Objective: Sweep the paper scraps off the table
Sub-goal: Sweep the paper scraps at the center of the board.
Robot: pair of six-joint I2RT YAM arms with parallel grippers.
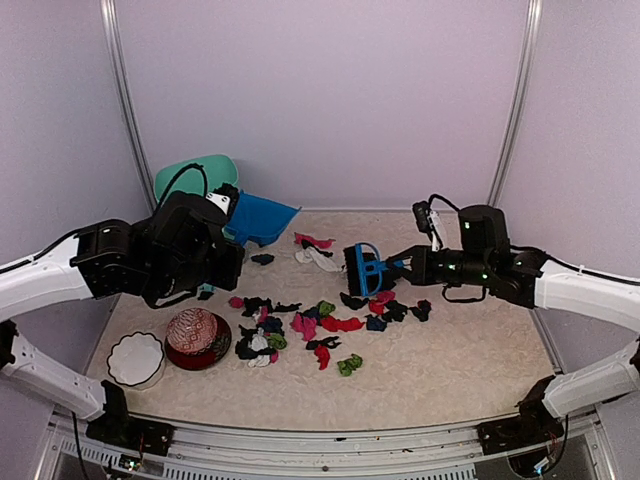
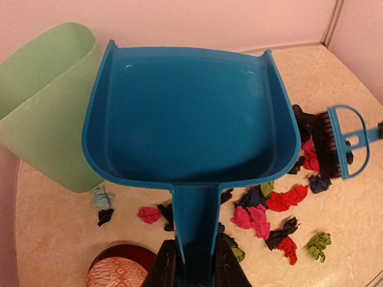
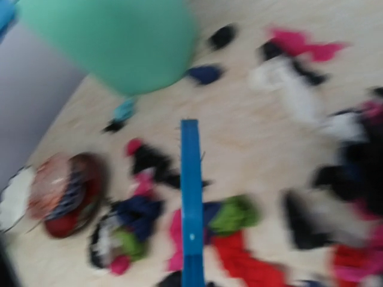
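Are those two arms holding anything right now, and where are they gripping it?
Yes. The left gripper clamps the blue dustpan by its handle; the right gripper holds the blue brush by its handle.

Pale lilac back wall [image 1: 320, 90], matching side panels [image 1: 50, 120], two silver upright poles [image 1: 517, 100], soft even light

Blue dustpan [image 2: 185, 113] — empty

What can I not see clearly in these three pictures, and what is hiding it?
Right wrist view: motion blur smears the paper scraps; the right claw gripping the brush lies outside the frame.
Top view: the left arm covers the dustpan handle and most of the left claw.
Left wrist view: the dustpan hides the table beneath it.
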